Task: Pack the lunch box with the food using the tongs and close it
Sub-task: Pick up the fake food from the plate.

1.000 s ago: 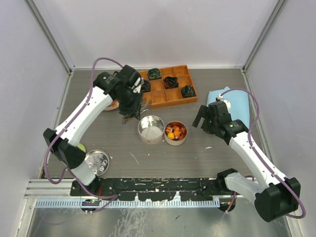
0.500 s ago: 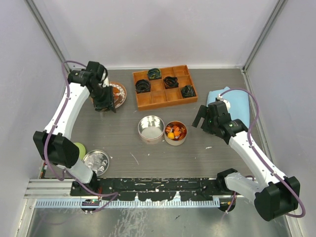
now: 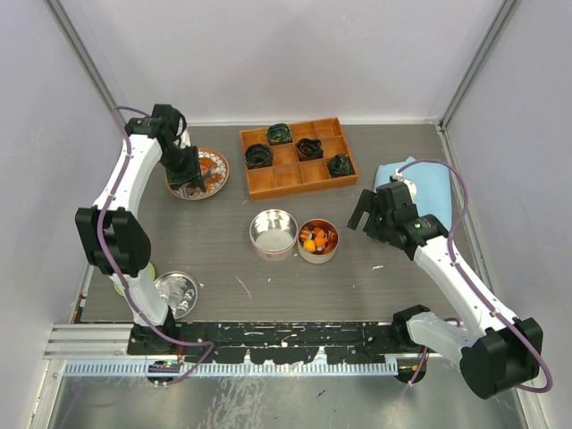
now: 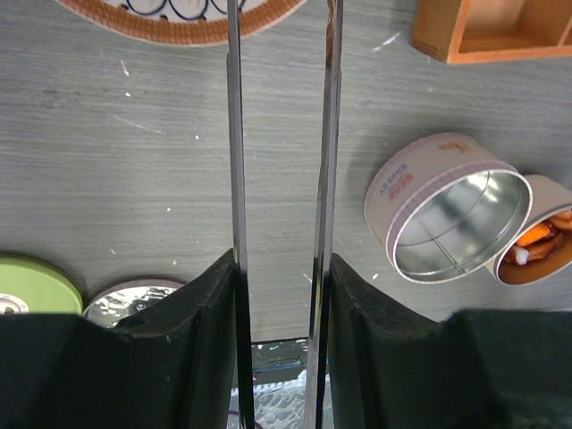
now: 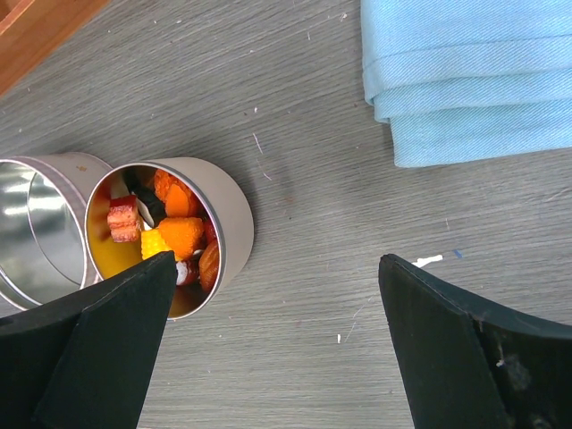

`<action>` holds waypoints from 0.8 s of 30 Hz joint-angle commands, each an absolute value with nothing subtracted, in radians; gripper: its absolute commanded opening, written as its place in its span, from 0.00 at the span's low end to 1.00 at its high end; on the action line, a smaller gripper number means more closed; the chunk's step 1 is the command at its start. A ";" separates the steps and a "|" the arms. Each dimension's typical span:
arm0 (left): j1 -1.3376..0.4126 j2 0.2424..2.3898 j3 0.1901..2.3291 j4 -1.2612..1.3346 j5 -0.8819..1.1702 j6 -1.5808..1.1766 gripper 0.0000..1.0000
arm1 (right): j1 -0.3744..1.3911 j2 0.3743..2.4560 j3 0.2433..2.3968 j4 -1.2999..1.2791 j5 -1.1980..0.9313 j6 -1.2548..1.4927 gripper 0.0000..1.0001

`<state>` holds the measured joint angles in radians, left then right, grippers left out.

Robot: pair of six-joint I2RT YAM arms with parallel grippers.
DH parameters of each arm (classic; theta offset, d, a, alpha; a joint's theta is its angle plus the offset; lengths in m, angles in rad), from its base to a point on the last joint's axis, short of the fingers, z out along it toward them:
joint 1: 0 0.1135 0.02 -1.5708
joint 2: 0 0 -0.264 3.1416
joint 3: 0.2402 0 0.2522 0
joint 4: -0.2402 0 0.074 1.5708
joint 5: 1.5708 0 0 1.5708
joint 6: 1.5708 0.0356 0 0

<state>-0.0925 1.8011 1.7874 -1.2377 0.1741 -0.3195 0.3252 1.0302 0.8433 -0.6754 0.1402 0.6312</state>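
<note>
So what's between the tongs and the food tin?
The empty tin, right beside the food tin. The left wrist view shows it clearly.

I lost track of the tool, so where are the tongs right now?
The tongs are clamped in the left gripper at the far left of the table. In the left wrist view, their two arms reach the rim of the patterned plate.

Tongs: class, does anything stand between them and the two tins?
Nothing visible. The left hand holds the tongs over the plate; only bare table lies between there and the tins. The tray sits aside.
</note>
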 commanded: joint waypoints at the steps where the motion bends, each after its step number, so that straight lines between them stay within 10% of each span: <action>1: -0.060 1.830 1.873 -1.220 0.185 -0.295 0.39 | 0.321 1.012 0.869 -0.652 0.156 0.628 1.00; 24: -0.022 1.963 1.955 -1.197 0.186 -0.353 0.41 | 0.321 1.036 0.869 -0.655 0.168 0.603 1.00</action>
